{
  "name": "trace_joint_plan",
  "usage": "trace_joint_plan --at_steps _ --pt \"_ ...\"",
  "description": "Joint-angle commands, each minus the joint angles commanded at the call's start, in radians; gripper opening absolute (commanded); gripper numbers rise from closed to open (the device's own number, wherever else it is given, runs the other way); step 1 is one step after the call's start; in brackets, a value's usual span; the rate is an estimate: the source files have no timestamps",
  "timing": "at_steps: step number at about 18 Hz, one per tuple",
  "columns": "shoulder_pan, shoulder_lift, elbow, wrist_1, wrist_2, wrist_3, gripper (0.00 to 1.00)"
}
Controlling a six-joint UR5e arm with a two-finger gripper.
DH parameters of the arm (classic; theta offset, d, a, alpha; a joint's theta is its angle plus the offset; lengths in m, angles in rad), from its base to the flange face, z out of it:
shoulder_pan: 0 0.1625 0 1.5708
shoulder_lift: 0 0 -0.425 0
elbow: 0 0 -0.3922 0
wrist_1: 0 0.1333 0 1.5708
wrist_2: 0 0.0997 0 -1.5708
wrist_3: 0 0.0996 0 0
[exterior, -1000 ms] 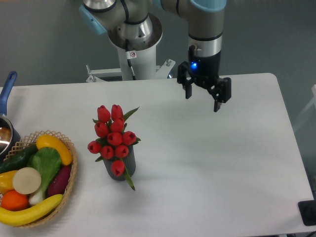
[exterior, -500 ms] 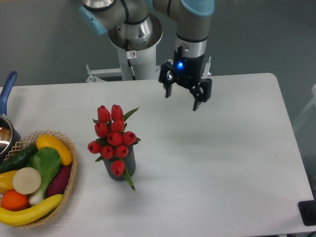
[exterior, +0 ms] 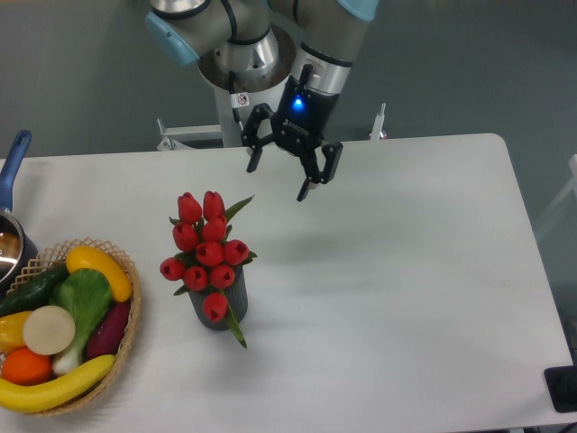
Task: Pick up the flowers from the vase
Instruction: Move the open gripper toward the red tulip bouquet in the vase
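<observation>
The flowers, a bunch of red tulip buds with green stems and leaves, stand in the vase, a small dark grey cup left of the table's middle. One bud droops over the vase's front. My gripper hangs open above the table, up and to the right of the bunch, with nothing between its fingers. It is tilted and does not touch the flowers.
A wicker basket with fruit and vegetables sits at the front left. A blue-handled pot pokes in at the left edge. The robot's base rises behind the table.
The gripper has travelled left along the back of the table toward the flowers and has tilted. It stayed open. The flowers and vase have not moved.
</observation>
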Motion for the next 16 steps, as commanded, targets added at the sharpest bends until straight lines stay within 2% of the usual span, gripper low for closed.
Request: trace_joint_plan --at_steps 2,5,8,10,14,16 --pt "0.003 0.006 -0.021 -0.002 -0.065 0.011 1.00" --pt "0.000 0.000 -0.025 0.002 -0.103 0.051 1.00" --pt "-0.003 -0.018 -0.029 0.009 -0.171 0.115 1.00" --pt "-0.003 -0.047 -0.008 0.020 -0.177 0.115 1.00" --pt "-0.005 -0.133 0.015 0.161 -0.192 0.115 1.00" --pt "-0.006 -0.136 0.017 0.164 -0.194 0.112 1.00"
